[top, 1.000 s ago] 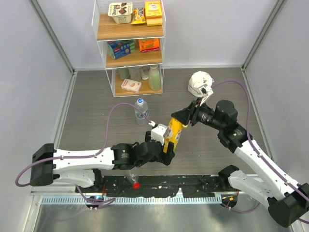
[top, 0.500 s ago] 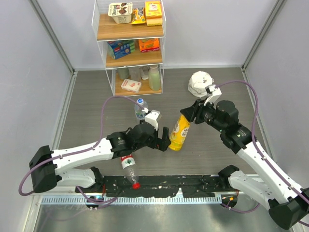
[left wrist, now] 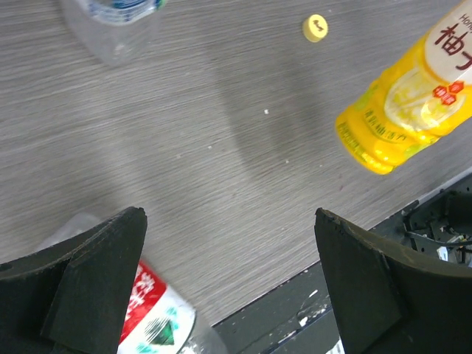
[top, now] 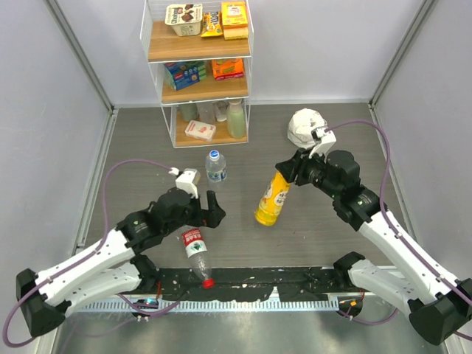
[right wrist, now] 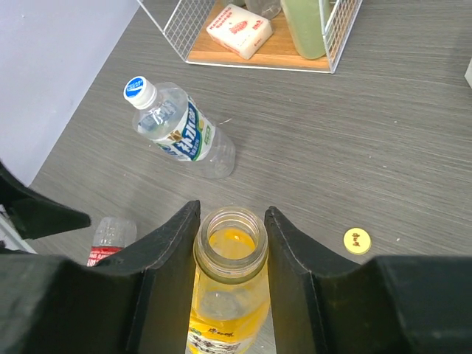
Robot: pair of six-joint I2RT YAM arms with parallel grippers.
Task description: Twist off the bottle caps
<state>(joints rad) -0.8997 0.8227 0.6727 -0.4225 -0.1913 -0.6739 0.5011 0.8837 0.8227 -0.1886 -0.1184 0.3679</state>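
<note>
The left gripper (left wrist: 228,243) is spread wide, its 2 dark fingers (left wrist: 96,273) at 7 and 5 o'clock with grey wood-grain table (left wrist: 221,147) between them. At 2 o'clock the yellow bottle (left wrist: 402,96) slants across the corner, base toward the centre, its top cut off by the frame. 1 yellow cap (left wrist: 316,28) lies on the table at 1 o'clock, apart from that bottle. A clear bottle with a blue label (left wrist: 110,22) shows at 11 o'clock. A red-label bottle (left wrist: 151,302) sits at 7 o'clock, just beside the finger there. A black rail (left wrist: 435,221) crosses at 5 o'clock.
</note>
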